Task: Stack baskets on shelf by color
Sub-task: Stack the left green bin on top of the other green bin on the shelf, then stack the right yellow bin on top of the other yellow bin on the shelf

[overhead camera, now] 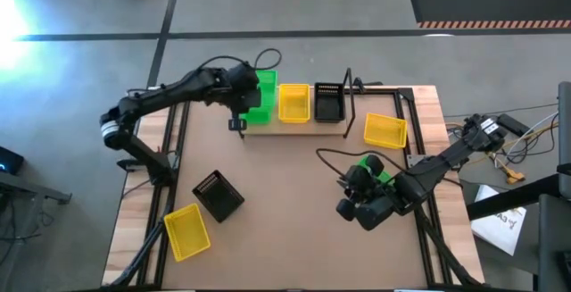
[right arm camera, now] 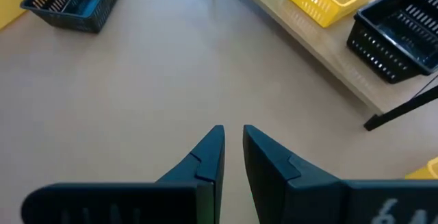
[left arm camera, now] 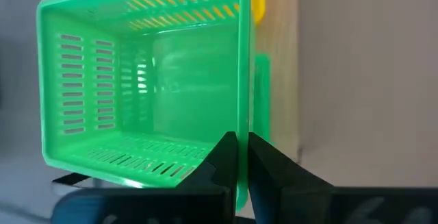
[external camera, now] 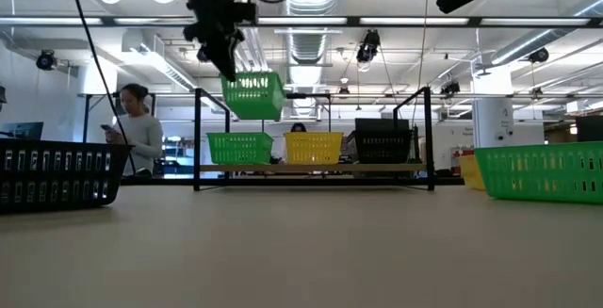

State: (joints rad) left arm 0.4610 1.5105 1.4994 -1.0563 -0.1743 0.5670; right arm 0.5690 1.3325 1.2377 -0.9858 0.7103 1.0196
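**A:** What are you seeing close to you on the desk point(overhead camera: 294, 238)?

**B:** You are looking at a yellow basket point(overhead camera: 186, 231) lying near your front left corner. A black basket point(overhead camera: 219, 195) is sitting just beside it, a little farther in. On your right side, the right pincer point(right arm camera: 233, 145) is hanging over the bare desk, away from the shelf. Its two fingers are nearly pressed together and are pinching nothing. A green basket point(overhead camera: 378, 172) is peeking out from under that arm.

**A:** And farther back?

**B:** You are seeing another yellow basket point(overhead camera: 385, 130) sitting on the desk by the right end of the shelf point(overhead camera: 332, 129). On the shelf, three baskets are standing in a row: a bottom green basket point(external camera: 239, 147) at the left, a middle yellow basket point(overhead camera: 293, 103), then a far black basket point(overhead camera: 328, 103).

**A:** What is the left arm doing?

**B:** Your left pincer point(left arm camera: 241, 157) is pinching the rim wall of a lifted green basket point(external camera: 252, 95). It is hanging in the air right above the green one on the shelf, apart from it.
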